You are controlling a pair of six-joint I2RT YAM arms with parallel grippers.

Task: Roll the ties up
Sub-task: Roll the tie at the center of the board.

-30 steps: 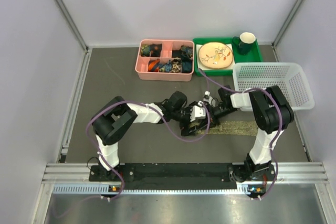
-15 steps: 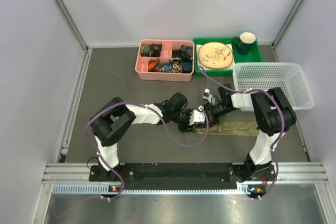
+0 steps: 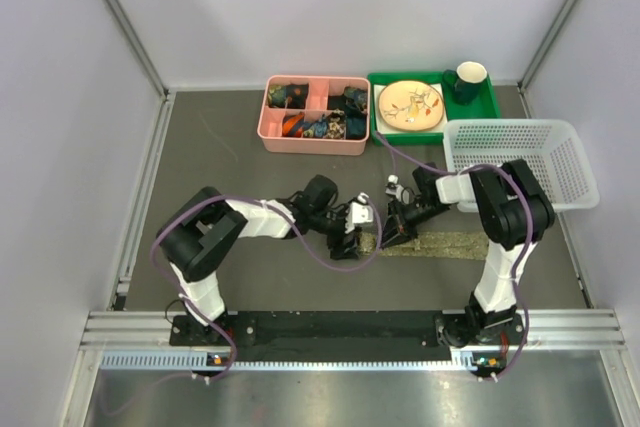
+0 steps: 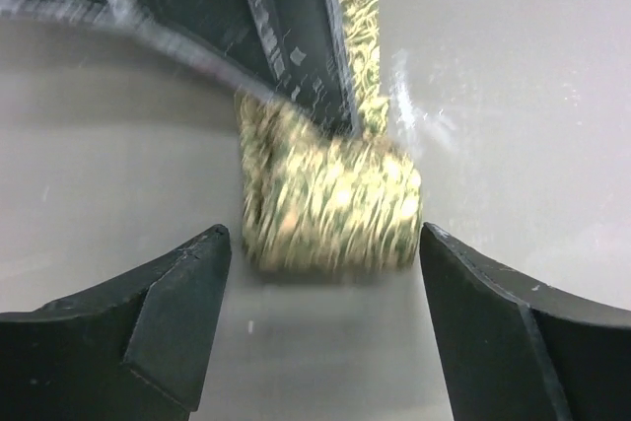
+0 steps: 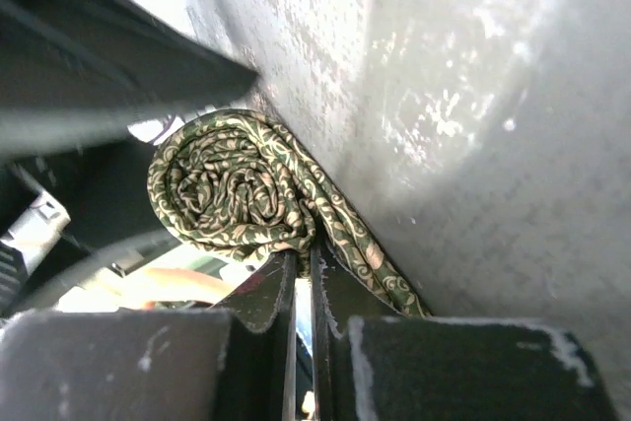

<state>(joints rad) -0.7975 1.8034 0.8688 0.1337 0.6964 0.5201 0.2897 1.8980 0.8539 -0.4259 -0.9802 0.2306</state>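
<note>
Tie (image 3: 445,244): olive-green cloth with a pale scrolling pattern. One end was wound into a tight roll (image 4: 330,209). The rest lay flat, running rightward along the surface (image 3: 250,167) near its front middle.
Left jaws: wide open, one either side of the roll with a gap at each, holding nothing.
Right jaws: shut, tips touching the roll where the flat length joined it. Whether cloth was pinched could not be told.
Surface: dark grey, scuffed.
Walls (image 3: 330,7): plain white, on three sides.
At the back: pink tray (image 3: 268,137) of small items; green tray (image 3: 490,107) with plate (image 3: 410,105) and mug (image 3: 468,80).
At the right: white mesh basket (image 3: 575,162).
</note>
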